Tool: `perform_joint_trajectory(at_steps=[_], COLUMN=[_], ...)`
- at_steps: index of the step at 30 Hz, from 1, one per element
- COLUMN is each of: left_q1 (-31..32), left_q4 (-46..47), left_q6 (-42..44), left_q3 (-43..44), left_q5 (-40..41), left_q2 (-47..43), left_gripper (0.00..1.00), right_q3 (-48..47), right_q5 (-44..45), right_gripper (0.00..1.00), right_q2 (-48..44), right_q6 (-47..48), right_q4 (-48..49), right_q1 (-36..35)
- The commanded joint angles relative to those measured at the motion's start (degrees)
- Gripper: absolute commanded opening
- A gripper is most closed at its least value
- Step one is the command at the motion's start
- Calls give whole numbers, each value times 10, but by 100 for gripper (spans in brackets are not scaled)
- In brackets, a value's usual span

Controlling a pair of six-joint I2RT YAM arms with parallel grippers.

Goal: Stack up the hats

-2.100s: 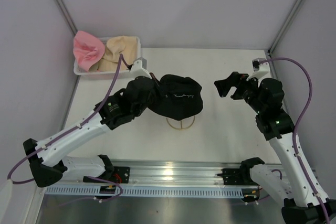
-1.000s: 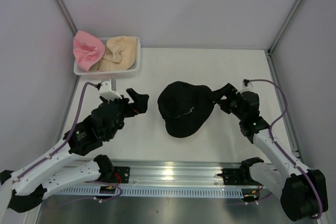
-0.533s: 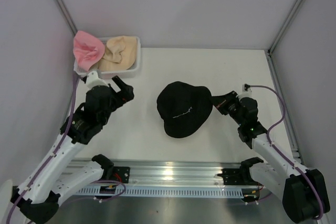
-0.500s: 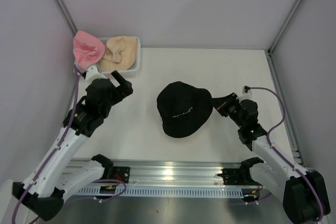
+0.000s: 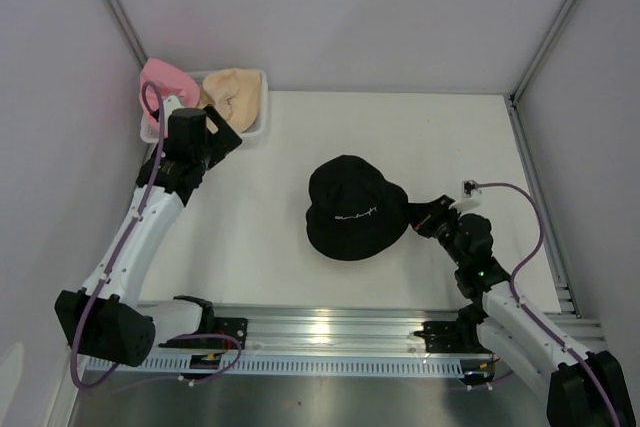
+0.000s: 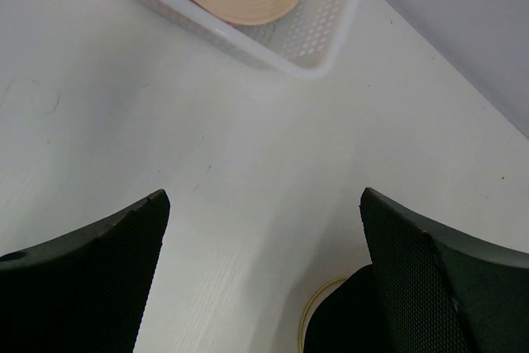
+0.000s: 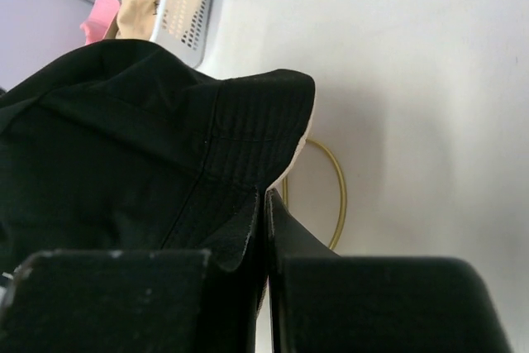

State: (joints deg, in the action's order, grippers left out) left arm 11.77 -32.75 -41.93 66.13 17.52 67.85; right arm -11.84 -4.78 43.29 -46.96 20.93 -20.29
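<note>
Pale lilac walls (image 5: 330, 7), white table (image 5: 450, 137)

Bare table (image 5: 265, 207) lies open between the white basket (image 5: 265, 107) and the black hat (image 5: 355, 209), room enough for a gripper. The white basket stands just ahead of the left gripper (image 6: 263, 196), whose spread fingers frame bare table, with a thin ring (image 6: 302, 320) by one finger

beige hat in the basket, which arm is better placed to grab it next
Left. The left arm has open jaws beside the basket holding the beige hat; the right arm has jaws shut on the black hat.
</note>
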Motion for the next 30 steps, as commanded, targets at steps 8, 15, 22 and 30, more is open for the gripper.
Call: perform_joint_trajectory(at_steps=[8, 15, 22, 30], left_q1=[-82, -25, 16, 146], left_q4=[39, 95, 235, 415], left_q6=[26, 3, -77, -176], left_q3=[24, -106, -291, -427], left_q5=[-145, -247, -359, -355], left_q2=[14, -63, -116, -173], left_gripper=[99, 99, 99, 96], right_q3=[37, 39, 66, 67], right_q5=[6, 32, 47, 69], right_gripper=[1, 6, 8, 7], right_q2=[35, 96, 52, 26], right_q6=[86, 87, 100, 94], right_q4=[124, 141, 151, 138], right_q1=[-26, -40, -48, -51])
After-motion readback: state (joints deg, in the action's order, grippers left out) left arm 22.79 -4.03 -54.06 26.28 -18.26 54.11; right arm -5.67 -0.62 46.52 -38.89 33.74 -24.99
